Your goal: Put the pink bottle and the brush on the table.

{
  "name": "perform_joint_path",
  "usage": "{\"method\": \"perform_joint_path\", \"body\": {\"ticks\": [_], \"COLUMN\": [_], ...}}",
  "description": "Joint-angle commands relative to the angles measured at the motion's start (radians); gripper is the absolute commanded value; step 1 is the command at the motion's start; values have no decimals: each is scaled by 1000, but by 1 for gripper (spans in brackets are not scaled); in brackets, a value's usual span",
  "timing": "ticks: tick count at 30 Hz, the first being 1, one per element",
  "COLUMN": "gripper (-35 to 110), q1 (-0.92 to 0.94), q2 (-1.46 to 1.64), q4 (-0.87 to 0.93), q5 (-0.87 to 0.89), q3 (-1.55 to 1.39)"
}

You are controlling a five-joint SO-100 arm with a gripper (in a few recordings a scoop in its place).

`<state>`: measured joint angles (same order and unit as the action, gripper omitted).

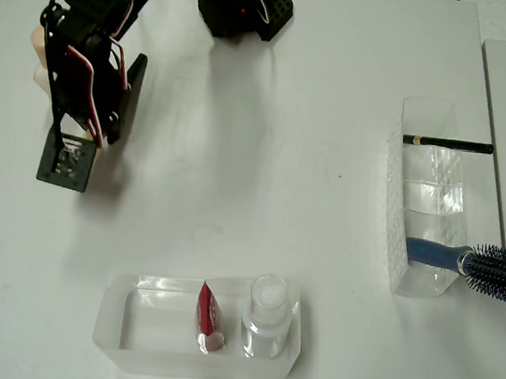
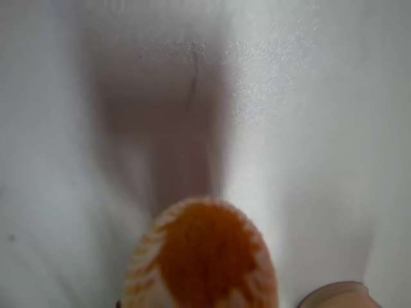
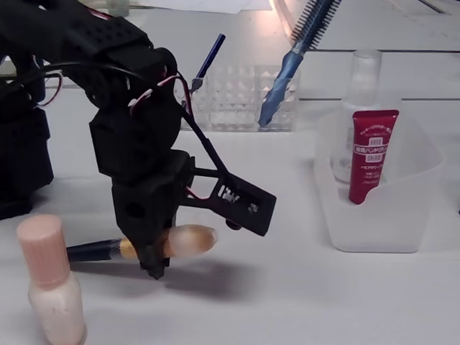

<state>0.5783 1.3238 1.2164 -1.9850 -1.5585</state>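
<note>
On table (image 3: 302, 295): one brush (image 3: 188, 241), one pink bottle (image 3: 49, 286)

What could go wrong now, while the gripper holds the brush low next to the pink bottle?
1. The pink bottle stands upright very near the gripper; a sideways move of the arm could tip it over.
2. The brush hangs level just above the table, gripped near its ferrule; if released carelessly, it might roll, possibly against the bottle.
</note>
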Motion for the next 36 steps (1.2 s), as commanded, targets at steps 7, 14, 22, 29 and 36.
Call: {"method": "perform_joint_path", "body": {"ticks": [7,14,22,29,36], "gripper": [4,10,16,26,37], "q1": [0,0,0,2,8], "q2": [-8,-9,-6,-2,9], "q4": [-12,-31,-40,-43,-31], "q5": [-8,-5,-5,-5,14], "q3": [48,48,49,54,74]}}
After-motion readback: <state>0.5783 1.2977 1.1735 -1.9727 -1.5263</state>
